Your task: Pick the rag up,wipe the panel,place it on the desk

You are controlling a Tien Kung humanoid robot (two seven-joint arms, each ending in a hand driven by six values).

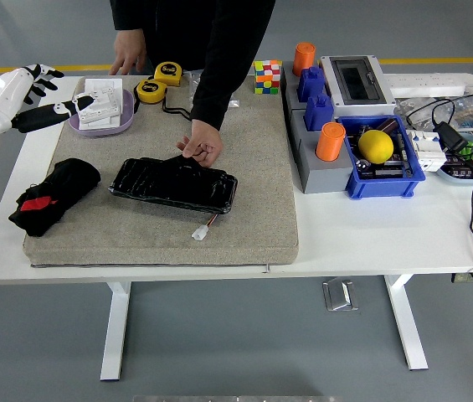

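Observation:
The black rag, with a red tag showing, lies crumpled on the left end of the grey mat. A black panel rests flat on the mat to the rag's right. My left hand hovers high at the table's far left corner, well above and behind the rag, its fingers spread and holding nothing. A person at the far side presses one hand on the panel's far edge. The person's other hand rests on the table's back edge.
A purple dish with white packets sits just right of my left hand, with two yellow tape measures on the mat's back edge. A colour cube, blue bins with orange cylinders, a yellow ball and cables crowd the right side.

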